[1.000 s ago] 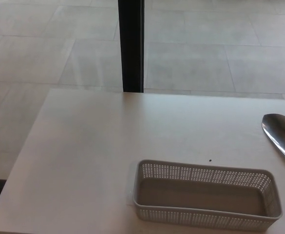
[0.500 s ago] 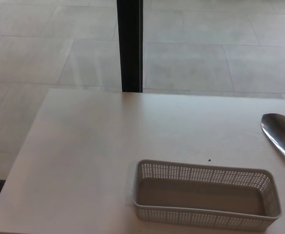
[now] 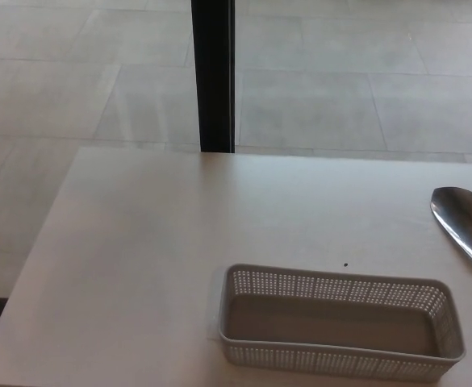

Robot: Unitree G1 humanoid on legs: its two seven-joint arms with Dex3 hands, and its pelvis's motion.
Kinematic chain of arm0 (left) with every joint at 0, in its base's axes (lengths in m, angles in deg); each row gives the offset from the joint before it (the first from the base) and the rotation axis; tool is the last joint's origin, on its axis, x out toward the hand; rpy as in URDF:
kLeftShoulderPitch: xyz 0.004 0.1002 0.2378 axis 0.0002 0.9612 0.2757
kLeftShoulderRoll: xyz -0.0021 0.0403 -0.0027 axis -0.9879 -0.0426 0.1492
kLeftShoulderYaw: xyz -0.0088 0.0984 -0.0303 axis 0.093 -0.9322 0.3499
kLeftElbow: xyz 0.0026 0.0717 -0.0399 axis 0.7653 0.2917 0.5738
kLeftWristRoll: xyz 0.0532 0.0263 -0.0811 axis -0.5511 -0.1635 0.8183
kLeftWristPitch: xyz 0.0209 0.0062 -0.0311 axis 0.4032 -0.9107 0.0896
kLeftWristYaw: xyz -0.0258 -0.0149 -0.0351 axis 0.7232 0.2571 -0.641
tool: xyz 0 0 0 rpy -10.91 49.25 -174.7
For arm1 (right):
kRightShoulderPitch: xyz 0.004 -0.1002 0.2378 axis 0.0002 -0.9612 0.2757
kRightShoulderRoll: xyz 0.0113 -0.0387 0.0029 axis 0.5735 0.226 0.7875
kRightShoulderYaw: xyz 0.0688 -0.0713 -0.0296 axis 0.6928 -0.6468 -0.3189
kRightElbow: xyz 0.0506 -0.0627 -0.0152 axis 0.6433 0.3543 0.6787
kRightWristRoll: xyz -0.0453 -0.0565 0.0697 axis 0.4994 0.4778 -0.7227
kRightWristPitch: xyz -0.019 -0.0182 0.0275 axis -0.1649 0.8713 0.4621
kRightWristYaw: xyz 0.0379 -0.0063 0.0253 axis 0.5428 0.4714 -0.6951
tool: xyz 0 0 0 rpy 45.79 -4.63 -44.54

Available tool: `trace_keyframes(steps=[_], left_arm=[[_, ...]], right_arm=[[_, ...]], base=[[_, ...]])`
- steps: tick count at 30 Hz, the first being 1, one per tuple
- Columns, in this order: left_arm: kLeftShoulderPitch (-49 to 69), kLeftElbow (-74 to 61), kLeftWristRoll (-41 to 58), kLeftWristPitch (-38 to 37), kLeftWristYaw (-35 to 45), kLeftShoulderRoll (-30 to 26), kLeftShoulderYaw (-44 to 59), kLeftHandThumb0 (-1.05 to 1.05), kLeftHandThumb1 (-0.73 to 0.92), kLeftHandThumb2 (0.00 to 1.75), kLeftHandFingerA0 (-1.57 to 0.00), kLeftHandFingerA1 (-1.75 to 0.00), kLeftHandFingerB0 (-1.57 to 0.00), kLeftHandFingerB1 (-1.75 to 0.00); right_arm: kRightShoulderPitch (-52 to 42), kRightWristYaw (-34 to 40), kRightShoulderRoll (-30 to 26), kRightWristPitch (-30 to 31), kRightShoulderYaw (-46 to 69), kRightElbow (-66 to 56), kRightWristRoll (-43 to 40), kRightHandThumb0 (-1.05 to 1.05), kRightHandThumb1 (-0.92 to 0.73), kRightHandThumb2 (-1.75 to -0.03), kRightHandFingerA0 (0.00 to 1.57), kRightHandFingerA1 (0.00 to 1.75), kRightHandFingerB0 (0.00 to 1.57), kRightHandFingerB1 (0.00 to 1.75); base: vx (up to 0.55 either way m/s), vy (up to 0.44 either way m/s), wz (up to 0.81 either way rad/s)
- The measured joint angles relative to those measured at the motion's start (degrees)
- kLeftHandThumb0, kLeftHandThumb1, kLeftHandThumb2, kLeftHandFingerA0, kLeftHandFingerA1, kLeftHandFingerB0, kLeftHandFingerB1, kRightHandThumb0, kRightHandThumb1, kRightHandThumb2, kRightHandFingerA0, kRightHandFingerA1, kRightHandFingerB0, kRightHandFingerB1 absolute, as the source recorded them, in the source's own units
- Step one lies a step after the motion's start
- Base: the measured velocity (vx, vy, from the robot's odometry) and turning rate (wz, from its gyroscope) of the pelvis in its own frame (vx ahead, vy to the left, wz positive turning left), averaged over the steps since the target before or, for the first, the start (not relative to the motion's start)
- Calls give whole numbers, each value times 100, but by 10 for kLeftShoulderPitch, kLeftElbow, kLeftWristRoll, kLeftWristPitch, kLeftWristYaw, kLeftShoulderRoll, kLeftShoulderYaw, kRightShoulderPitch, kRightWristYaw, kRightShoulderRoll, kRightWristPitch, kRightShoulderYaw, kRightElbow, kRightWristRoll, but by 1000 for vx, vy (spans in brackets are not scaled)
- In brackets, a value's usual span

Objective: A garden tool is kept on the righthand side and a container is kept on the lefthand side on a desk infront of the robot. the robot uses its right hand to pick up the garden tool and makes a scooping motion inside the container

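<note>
A grey perforated plastic basket (image 3: 340,355), long and shallow, stands near the front edge of the white desk (image 3: 155,242); it looks empty inside. At the right edge of the picture lies the shiny metal blade of a garden trowel (image 3: 464,222), flat on the desk; its handle runs out of frame. Neither of my hands shows in the head view.
A black vertical post (image 3: 213,74) rises behind the desk's far edge. Beyond it is a pale tiled floor (image 3: 340,89). A tiny dark speck (image 3: 346,264) lies on the desk just behind the basket.
The whole picture has shifted very slightly left and up, a camera move. The basket and trowel have not moved on the desk.
</note>
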Motion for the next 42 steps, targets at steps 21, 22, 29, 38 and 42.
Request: trace_keyframes(steps=[21, 22, 29, 38, 42], left_arm=[[-1, 0, 1, 2, 1, -1, 2, -39, -29, 136, -92, -116, -78, -108], [0, 0, 1, 2, 2, -1, 2, -33, -33, 142, -89, -121, -73, -112], [-2, 0, 1, 2, 5, -1, 2, -47, -27, 136, -90, -115, -80, -108], [2, -6, 1, 2, 7, -1, -2, -41, -12, 130, -105, -121, -83, -107], [5, -3, -1, 2, 7, -1, -9, -52, -21, 136, -94, -114, -82, -106]], right_arm=[[8, -61, 19, 45, -55, -7, 47, -99, -74, -112, 2, 43, 8, 31], [8, -67, 21, 50, -64, -2, 50, -98, -81, -72, 11, 38, 13, 25], [25, -83, 59, 87, -91, 18, 68, -100, -87, -66, 7, 44, 10, 25], [59, -82, 88, 135, -128, 49, 108, -95, -59, -98, 3, 33, 13, 14], [72, -61, 109, 154, -139, 79, 132, -38, -39, -98, 7, 56, 0, 49]], base=[[0, 0, 0], [0, 0, 0], [0, 0, 0], [0, 0, 0], [0, 0, 0]])
